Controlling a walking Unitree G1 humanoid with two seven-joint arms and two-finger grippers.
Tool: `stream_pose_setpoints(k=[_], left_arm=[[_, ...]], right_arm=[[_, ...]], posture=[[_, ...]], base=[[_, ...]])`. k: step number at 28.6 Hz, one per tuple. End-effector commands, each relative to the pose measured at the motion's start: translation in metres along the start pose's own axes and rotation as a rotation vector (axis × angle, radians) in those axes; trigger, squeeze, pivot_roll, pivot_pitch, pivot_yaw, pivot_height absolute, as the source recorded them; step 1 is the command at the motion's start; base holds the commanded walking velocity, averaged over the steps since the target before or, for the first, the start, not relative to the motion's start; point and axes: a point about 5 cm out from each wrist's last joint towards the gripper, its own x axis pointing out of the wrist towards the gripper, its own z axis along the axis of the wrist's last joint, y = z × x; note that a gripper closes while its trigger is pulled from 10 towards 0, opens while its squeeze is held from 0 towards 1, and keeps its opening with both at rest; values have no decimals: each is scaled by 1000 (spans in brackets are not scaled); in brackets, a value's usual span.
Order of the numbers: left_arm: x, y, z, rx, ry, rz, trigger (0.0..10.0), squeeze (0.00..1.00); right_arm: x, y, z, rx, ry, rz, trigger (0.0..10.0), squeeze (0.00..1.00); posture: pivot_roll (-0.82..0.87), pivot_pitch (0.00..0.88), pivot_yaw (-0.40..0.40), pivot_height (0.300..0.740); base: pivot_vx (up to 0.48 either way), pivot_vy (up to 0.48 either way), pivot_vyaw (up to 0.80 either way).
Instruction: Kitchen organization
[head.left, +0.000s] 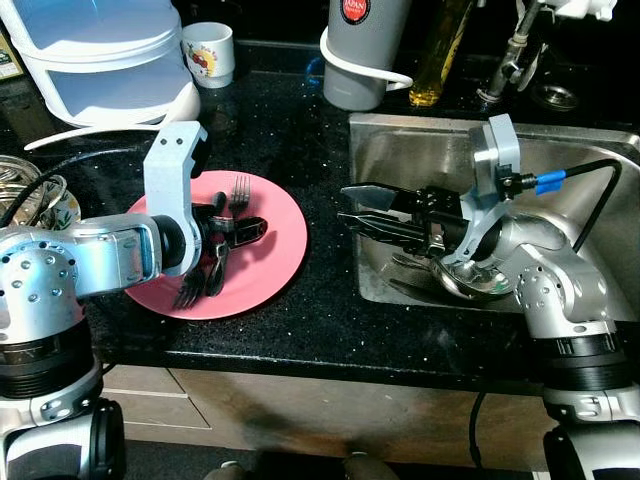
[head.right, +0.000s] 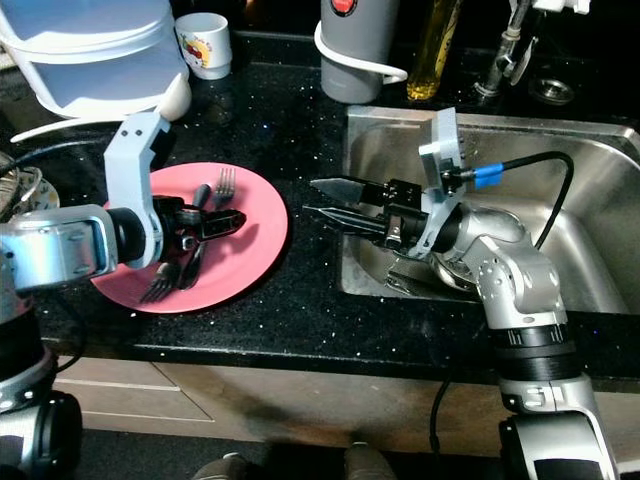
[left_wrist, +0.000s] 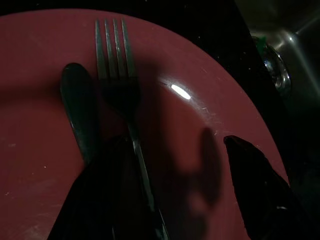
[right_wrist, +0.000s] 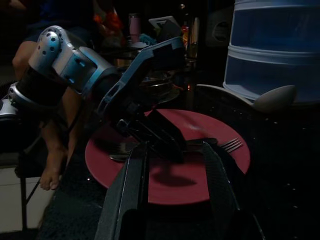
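Observation:
A pink plate (head.left: 275, 255) lies on the black counter left of the sink and carries two forks. One fork (left_wrist: 117, 65) lies with its tines toward the back, the other fork's handle end beside it. My left gripper (head.left: 232, 235) hovers low over the cutlery on the plate, open, its fingers on either side of the fork's handle. My right gripper (head.left: 355, 208) reaches out over the left rim of the steel sink (head.left: 480, 130), pointing at the plate, open and holding nothing. More cutlery (head.left: 470, 283) lies in the sink under my right wrist.
At the back stand a blue-and-white stacked container (head.left: 100, 50), a white mug (head.left: 208, 52), a grey jug (head.left: 358, 50), an oil bottle (head.left: 440, 55) and the faucet (head.left: 510, 55). A glass dish (head.left: 25, 195) sits at the far left. A person's leg (right_wrist: 55, 150) stands beyond the counter.

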Motion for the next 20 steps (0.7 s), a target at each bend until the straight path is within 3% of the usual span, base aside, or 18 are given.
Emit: stream_pose_setpoints(k=[1,2,3,4,20], left_arm=[[8,6,-18,-36,105,16,10000,0],[8,7,-20,-39,111,19,8157,0],[7,8,-21,-44,116,26,1765,0],[7,9,-22,-47,121,32,0,0],[3,17,-32,-51,170,68,0,0]], right_arm=[[-1,-1,2,-14,4,-10,10000,0],[-2,-2,1,-16,5,-15,10000,0],[-2,-2,1,-17,5,-20,10000,0],[-2,-2,1,-18,5,-24,10000,0],[-3,-6,1,-35,10,-70,10000,0]], posture=[[62,111,-22,740],[64,114,-21,740],[64,115,-21,740],[65,116,-20,740],[71,121,-17,740]], base=[[0,0,0],[0,0,0],[0,0,0],[0,0,0],[0,0,0]])
